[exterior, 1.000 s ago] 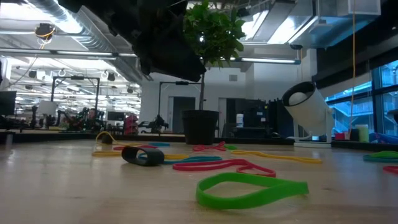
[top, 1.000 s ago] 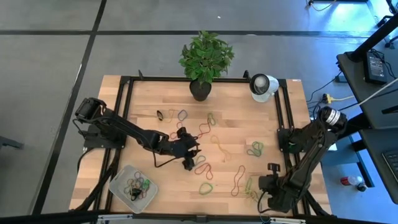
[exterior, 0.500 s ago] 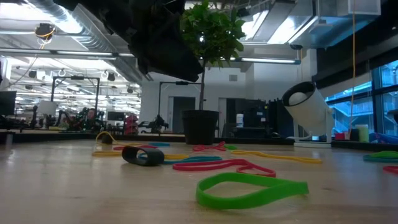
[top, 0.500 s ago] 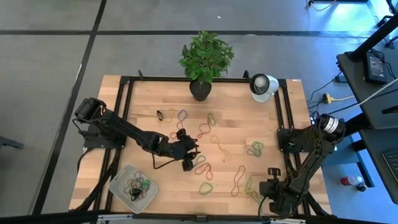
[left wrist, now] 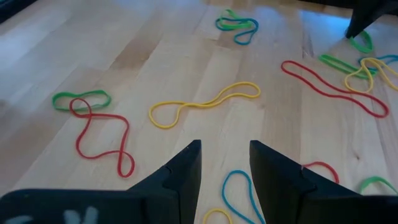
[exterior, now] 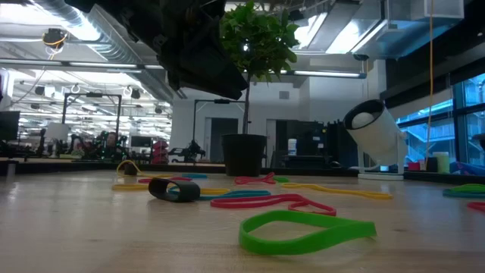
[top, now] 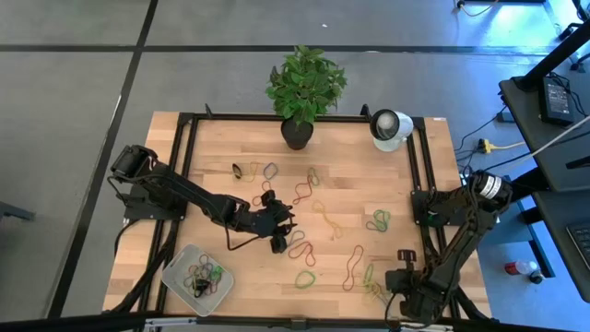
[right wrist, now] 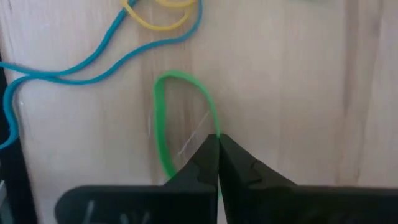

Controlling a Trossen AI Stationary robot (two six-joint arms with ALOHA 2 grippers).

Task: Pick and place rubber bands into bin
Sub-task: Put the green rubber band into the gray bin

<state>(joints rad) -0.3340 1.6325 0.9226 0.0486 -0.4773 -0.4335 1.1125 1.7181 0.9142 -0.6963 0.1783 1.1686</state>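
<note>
Left gripper hovers low over mid-table, fingers parted and empty above bare wood, a blue band just beyond the tips. Right gripper sits at the table's near right corner, fingers pressed together over a green band; whether it grips the band cannot be told. Bin, translucent with rounded corners, holds a small tangle at near left. Rubber bands, thin floppy loops, mostly lie scattered on the pale plank table: task judged early.
</note>
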